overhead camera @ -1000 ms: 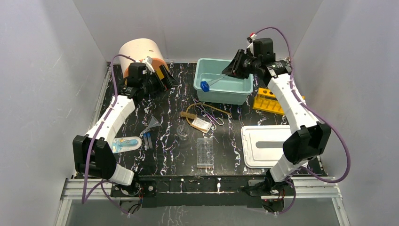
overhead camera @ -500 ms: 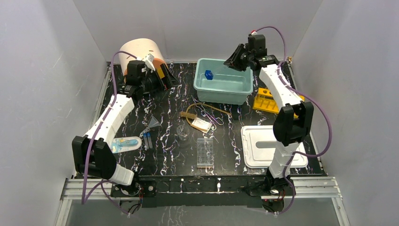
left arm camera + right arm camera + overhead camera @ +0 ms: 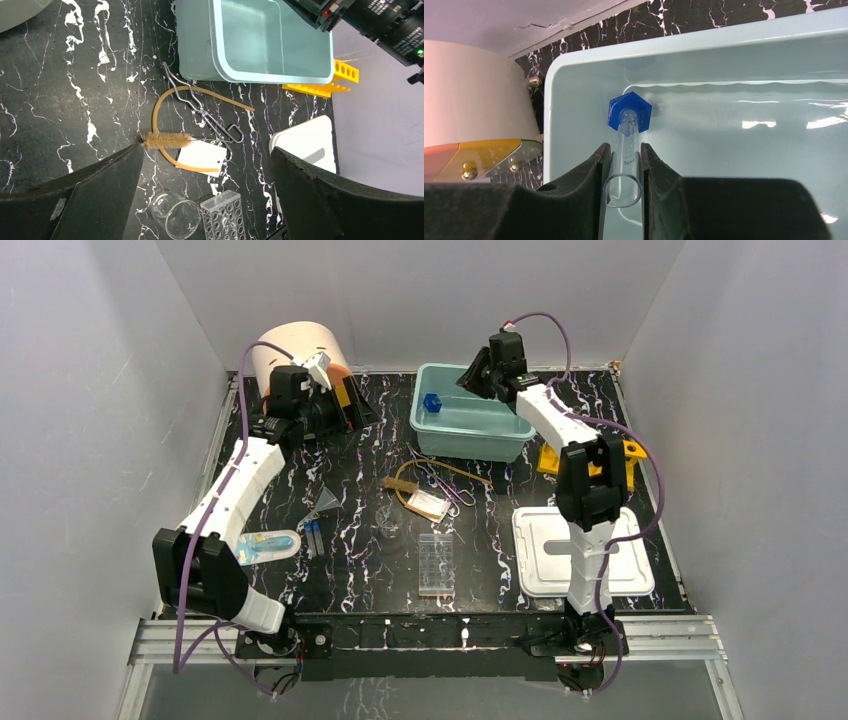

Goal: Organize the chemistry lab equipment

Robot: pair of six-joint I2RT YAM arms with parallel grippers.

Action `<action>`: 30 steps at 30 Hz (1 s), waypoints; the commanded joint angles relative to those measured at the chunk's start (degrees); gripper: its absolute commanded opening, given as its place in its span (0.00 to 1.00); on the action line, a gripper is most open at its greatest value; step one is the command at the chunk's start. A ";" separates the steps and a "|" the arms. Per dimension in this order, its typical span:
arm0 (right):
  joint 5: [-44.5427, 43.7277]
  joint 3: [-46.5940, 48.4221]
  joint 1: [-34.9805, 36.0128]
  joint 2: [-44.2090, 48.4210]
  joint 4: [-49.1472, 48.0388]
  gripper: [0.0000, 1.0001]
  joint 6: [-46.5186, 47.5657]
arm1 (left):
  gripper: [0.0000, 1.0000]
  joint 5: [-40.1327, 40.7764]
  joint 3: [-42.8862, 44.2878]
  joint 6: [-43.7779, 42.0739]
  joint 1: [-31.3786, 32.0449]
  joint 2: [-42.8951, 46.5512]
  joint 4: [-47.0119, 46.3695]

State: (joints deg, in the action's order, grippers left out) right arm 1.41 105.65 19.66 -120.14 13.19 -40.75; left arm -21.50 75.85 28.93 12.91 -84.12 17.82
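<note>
My right claw [image 3: 623, 155] is clamped on the clear, blue-footed plastic cylinder [image 3: 627, 131], foot pointing ahead. Over the last second I've swung it across the pale teal plastic tub [image 3: 734, 37] beneath me into its left corner; release looks due next.

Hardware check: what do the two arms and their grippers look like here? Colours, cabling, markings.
Both match. The left arm and right arm have white link shells with chunky black joint housings. A purple cable loops along each. The left gripper and right gripper have matte black, wedge-shaped fingers. The right arm's wrist housing carries white lettering and a green LED.
</note>
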 commanded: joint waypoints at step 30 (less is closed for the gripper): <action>-7.58 4.96 -4.88 -8.41 -4.93 0.67 6.51 | 0.98 4.15 5.26 -2.16 -0.25 -0.50 5.52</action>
State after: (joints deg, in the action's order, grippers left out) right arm -4.27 107.11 14.90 -127.98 9.10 -35.81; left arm -18.22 78.61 27.46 12.91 -85.84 21.61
